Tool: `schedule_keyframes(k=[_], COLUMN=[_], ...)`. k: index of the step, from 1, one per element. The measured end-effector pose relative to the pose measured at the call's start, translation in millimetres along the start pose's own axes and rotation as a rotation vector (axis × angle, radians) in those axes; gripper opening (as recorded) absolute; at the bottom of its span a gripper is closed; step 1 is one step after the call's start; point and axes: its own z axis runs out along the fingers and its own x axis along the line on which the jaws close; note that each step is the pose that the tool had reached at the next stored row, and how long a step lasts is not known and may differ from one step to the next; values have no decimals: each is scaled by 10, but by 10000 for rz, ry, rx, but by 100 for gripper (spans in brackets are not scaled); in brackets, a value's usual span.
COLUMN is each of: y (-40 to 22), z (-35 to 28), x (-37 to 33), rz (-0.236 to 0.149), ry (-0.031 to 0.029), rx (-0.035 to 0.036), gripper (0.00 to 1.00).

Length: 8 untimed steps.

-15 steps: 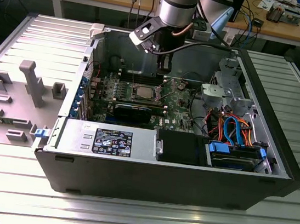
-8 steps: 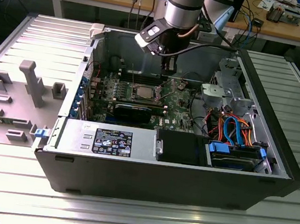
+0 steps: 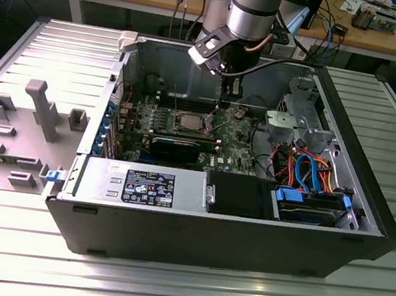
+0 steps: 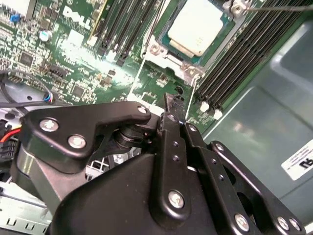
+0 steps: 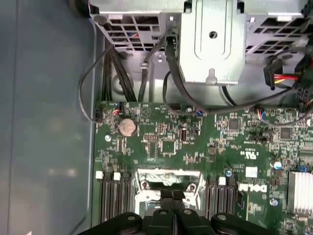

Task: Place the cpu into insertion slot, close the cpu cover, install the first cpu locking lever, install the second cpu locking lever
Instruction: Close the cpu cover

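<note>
The cpu (image 4: 195,27), a flat square chip with a dull silver top, lies in the insertion slot (image 4: 168,58) on the green motherboard (image 4: 73,63). The cpu cover (image 4: 229,35), a thin silvery frame, appears to lie flat around the chip. A thin wire lever (image 4: 274,7) runs past the socket's corner. My gripper (image 4: 171,100) is shut, its black fingers pressed together with nothing between them, the tip just over the board beside the socket's edge. In the exterior view the gripper (image 3: 226,101) hangs inside the open case, at the exterior view's right of the cpu (image 3: 190,123). The first wrist view has the gripper (image 5: 173,196) in front of the socket.
Long memory slots (image 4: 234,73) flank the socket. A long black card (image 3: 176,147) and a power supply (image 3: 142,184) lie nearer the camera. A metal drive cage (image 5: 212,39) with black cables stands past the board. Coloured cables (image 3: 312,170) fill the case's right. Grey fixtures (image 3: 39,109) stand outside.
</note>
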Motion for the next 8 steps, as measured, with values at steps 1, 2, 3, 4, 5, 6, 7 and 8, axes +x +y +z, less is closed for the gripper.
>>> schedule_keyframes(k=[1, 2, 3, 4, 5, 6, 7, 8], y=[19, 38, 65, 85, 112, 129, 146, 152], z=[2, 4, 6, 8, 10, 12, 13, 13], x=[-1, -1, -2, -2, -3, -4, -4, -4], rz=[1, 1, 0, -1, 0, 0, -1, -1], ry=[-1, -3, -6, -8, -12, -13, -14, -14], rx=[-1, -1, 0, -1, 0, 0, 1, 0], gripper=[11, 11, 11, 11, 11, 11, 11, 11])
